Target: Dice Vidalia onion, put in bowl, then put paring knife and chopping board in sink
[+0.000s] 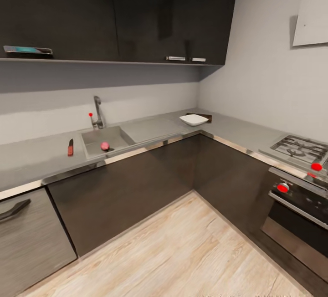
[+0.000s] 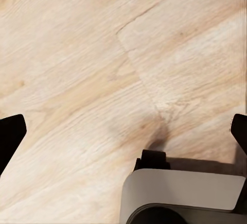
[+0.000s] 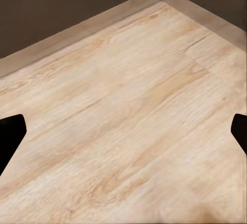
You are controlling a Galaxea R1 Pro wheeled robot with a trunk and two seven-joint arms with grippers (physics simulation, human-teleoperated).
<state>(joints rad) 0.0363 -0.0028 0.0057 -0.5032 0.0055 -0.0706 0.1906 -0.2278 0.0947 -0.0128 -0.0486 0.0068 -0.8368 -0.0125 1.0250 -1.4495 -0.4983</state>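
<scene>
While the head camera is looking down over an L-shaped kitchen corner, the glossy grey surface [image 1: 41, 158] is showing a thin shiny metal front edge above dark matte cabinets [image 1: 136, 183]. Set into it at about 9 o'clock from the picture's centre, the rectangular stainless-steel sink [image 1: 107, 141] is holding the Vidalia onion [image 1: 105, 145], a small round pinkish-red bulb lying near the basin's front wall. A chrome tap [image 1: 97, 111] with a small red knob is standing behind the basin, and a flat steel drainboard [image 1: 152, 128] is lying at the basin's 3 o'clock side. At the sink's 9 o'clock side, apart from it, the paring knife [image 1: 70, 147] with its red handle is lying flat on the grey slab. Further along, near the corner, the shallow white squarish bowl [image 1: 193, 120] is sitting with a brown sliver of the chopping board [image 1: 206, 116] peeking out behind it. A gas hob and oven [image 1: 296, 183] with red knobs are sitting at 3 o'clock.

Pale wood-grain floor [image 1: 182, 251] planks are running below. In the wrist views, the left end effector [image 2: 123, 136] and the right end effector [image 3: 123, 136] are both hanging over the floor with dark fingertips [image 2: 11, 131] spread wide, gripping nothing.
</scene>
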